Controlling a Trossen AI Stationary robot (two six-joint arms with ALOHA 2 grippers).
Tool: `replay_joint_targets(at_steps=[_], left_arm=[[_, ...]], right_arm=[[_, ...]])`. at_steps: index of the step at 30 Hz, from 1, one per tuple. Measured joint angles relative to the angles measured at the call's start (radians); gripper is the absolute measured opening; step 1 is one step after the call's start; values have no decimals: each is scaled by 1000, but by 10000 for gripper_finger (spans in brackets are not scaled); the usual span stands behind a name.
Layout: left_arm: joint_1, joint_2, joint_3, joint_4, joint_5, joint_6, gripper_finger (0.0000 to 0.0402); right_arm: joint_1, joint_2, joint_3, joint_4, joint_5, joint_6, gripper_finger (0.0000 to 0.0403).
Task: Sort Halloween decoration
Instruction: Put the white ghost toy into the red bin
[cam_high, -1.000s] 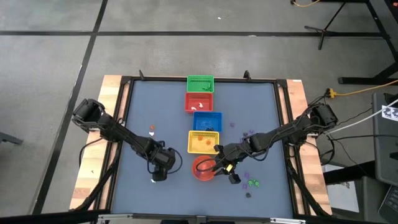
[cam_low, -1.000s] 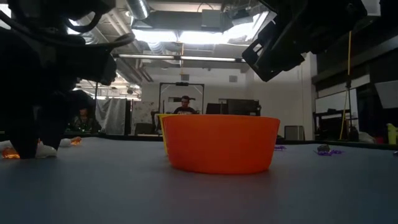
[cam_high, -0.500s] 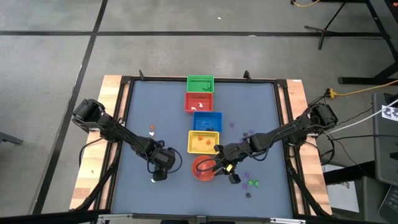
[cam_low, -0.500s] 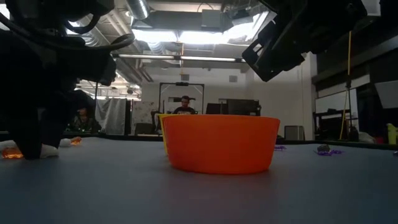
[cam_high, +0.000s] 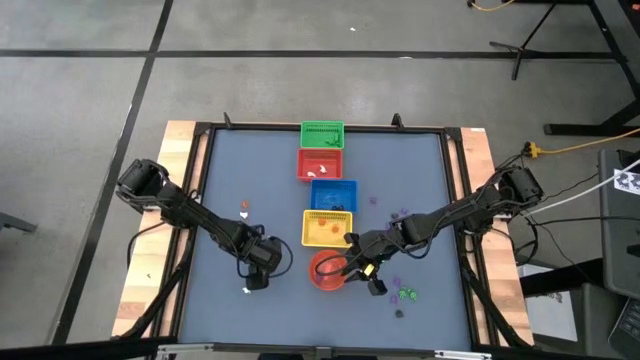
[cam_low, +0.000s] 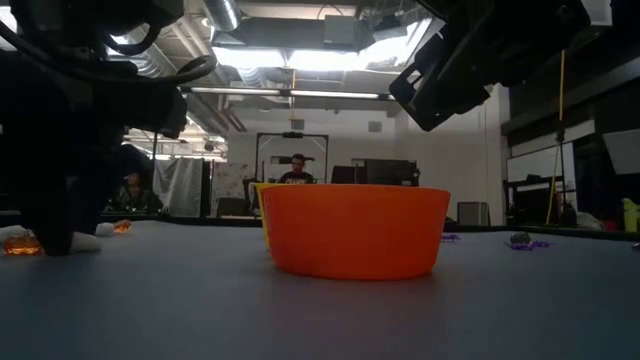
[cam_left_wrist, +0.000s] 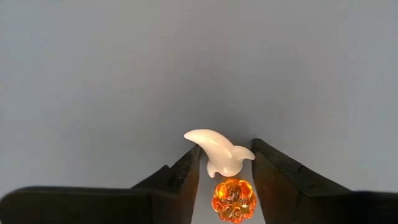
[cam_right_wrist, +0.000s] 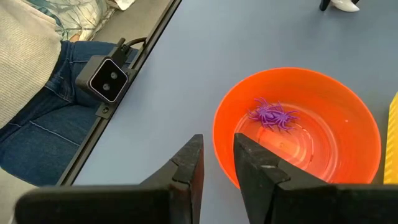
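The left claw (cam_left_wrist: 225, 171), half open around a white ghost (cam_left_wrist: 219, 152) and orange pumpkin (cam_left_wrist: 234, 198) on the worktop (cam_left_wrist: 124, 74), must next pinch one.

Grey concrete floor (cam_high: 80, 100) around the table; bright ceiling lights (cam_low: 300, 55) over a cluttered workshop
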Motion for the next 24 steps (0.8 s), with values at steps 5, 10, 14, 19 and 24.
replay_joint_targets(at_steps=[5,10,14,19,24], left_arm=[[0,0,0,0,0,0,109],[0,0,0,0,0,0,100],[0,0,-1,0,0,0,95],[0,0,-1,0,0,0,94],[0,0,-1,0,1,0,94]], right_arm=[[0,0,0,0,0,0,85],[0,0,0,0,0,0,85],[0,0,0,0,0,0,85],[0,0,0,0,0,0,85],[0,0,0,0,0,0,85]])
